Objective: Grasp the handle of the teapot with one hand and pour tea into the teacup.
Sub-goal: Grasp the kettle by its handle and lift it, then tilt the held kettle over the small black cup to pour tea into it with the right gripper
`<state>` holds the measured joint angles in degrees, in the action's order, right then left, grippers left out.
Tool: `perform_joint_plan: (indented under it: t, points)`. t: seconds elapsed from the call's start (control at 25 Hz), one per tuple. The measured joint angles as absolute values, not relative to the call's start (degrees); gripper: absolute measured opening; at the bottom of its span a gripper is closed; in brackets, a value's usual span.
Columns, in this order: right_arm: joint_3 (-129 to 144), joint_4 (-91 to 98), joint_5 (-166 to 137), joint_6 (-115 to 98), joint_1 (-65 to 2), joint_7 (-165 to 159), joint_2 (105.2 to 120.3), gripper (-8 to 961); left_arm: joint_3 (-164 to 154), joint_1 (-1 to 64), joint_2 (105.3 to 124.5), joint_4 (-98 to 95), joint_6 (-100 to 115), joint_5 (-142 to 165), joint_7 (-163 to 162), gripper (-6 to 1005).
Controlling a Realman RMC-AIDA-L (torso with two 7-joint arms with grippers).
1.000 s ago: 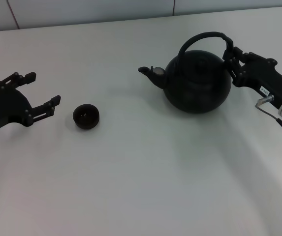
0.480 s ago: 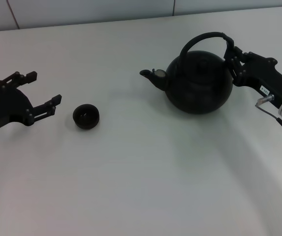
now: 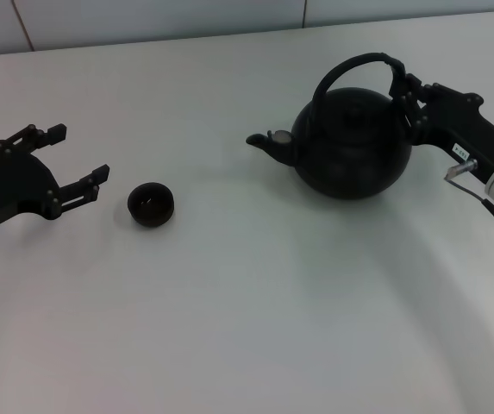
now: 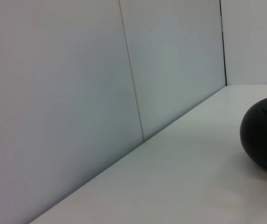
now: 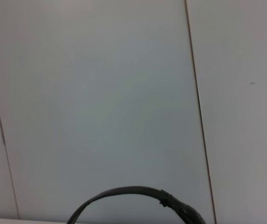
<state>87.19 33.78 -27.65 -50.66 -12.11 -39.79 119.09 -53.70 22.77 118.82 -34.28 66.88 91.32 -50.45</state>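
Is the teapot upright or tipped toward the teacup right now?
Upright: the teapot sits level, spout sideways, handle arched on top.

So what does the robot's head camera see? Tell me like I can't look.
The right gripper holds the handle of a big black teapot on a white table. Its spout points at a tiny teacup, beside the open left gripper.

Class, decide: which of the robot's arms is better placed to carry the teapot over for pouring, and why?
The right. Its gripper is already at the handle of the teapot; the left gripper sits open beside the teacup, far from the pot.
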Motion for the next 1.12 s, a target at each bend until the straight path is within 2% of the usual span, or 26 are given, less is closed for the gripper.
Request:
perform_joint_plan:
  t: [1.12]
  points:
    - [87.6, 33.3, -32.6, -50.2, -20.9, -39.5, 118.92, 119, -54.3, 21.2, 118.58, -34.5, 70.8, 91.0, -50.5, 817]
